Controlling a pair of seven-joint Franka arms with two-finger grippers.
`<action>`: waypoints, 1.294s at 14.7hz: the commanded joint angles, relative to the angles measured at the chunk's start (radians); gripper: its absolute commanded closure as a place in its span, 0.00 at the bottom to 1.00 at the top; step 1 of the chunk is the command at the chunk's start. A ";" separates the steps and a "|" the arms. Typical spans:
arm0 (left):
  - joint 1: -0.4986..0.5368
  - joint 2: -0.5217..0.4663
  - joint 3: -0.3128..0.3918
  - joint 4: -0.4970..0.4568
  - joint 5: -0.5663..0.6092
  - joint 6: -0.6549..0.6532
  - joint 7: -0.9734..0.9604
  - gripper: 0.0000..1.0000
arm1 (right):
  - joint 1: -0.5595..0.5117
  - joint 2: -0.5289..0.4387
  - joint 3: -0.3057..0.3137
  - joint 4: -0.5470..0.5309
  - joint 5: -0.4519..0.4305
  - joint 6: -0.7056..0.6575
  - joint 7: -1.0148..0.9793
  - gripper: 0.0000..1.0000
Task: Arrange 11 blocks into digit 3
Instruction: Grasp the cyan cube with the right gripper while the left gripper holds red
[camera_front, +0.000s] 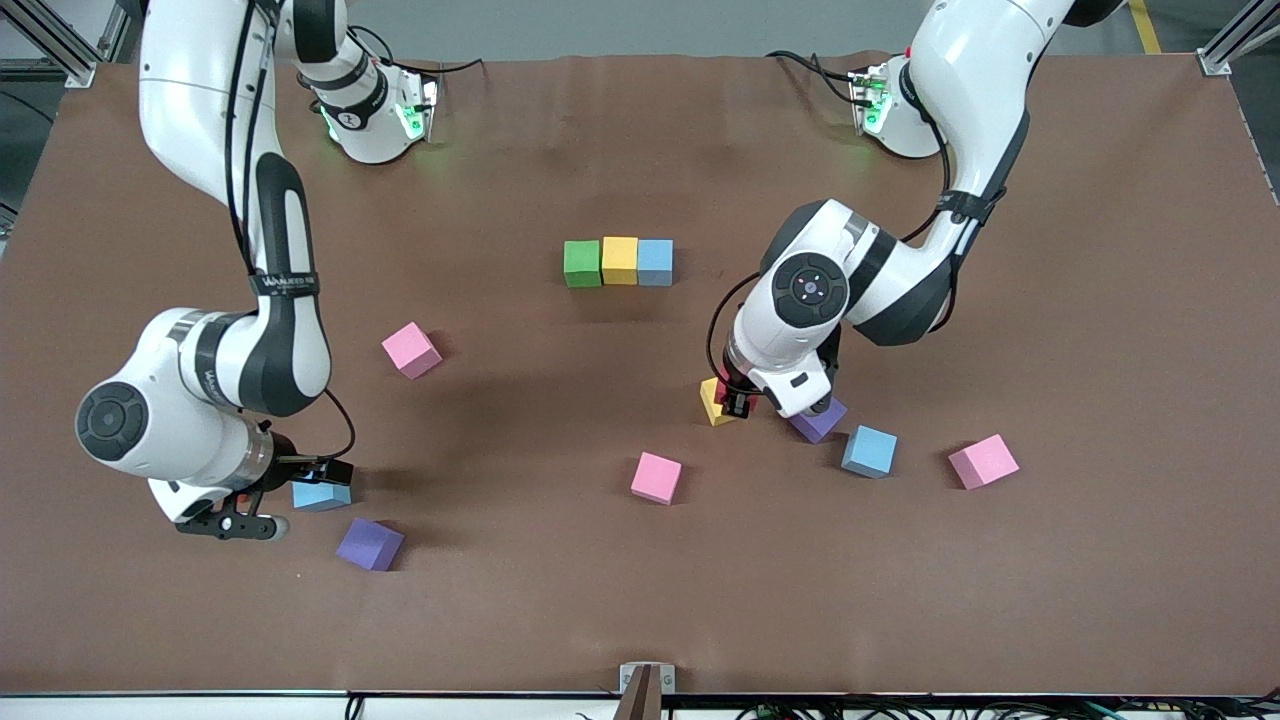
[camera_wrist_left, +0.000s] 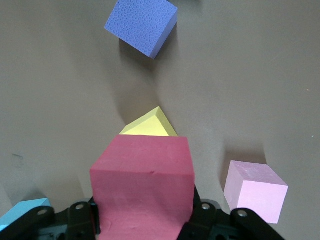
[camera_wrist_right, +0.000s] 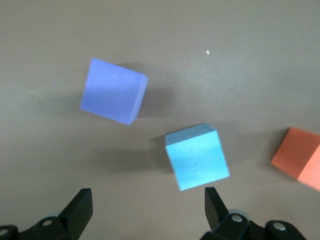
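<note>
L gripper (camera_front: 738, 402) clamped on a red cube (camera_wrist_left: 142, 187), well above the worktop (camera_front: 640, 620) mid-area, toward the L arm's end. A yellow cube (camera_front: 713, 402) sits below it, partly hidden, one corner showing past the red in the L wrist view. A purple cube (camera_front: 818, 418) lies below the gripper, part covered by the wrist.

R gripper (camera_front: 235, 522) has fingers spread wide, nothing held, well above the worktop, a little front of the middle, at the R arm's end. A light blue cube (camera_front: 322, 494) lies below it; R wrist view shows that cube close to one finger (camera_wrist_right: 216, 205), not between the two. Second purple cube (camera_front: 370, 544) near it, closer to the front edge. Orange cube (camera_wrist_right: 300, 157) seen only in the R wrist view, at its border.

Digit so far: one bar of 3 touching cubes, green (camera_front: 582, 264), yellow (camera_front: 620, 260), light blue (camera_front: 656, 262), mid-worktop toward the robots' edge.

Loose: pink cube (camera_front: 411, 350) toward the R arm's end; pink cube (camera_front: 656, 478) centre, nearer the front edge; light blue cube (camera_front: 869, 451) and pink cube (camera_front: 984, 461) toward the L arm's end, apart from each other.
</note>
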 joint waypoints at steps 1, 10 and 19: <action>0.001 -0.014 0.002 0.001 -0.001 -0.024 -0.010 0.92 | -0.035 0.048 0.006 0.037 0.012 -0.003 -0.175 0.01; 0.007 -0.014 0.003 0.004 -0.002 -0.051 -0.017 0.96 | -0.210 0.166 0.180 0.187 0.004 0.028 -0.355 0.02; 0.008 -0.014 0.002 0.006 -0.004 -0.050 -0.013 1.00 | -0.231 0.191 0.181 0.195 -0.004 0.028 -0.357 0.02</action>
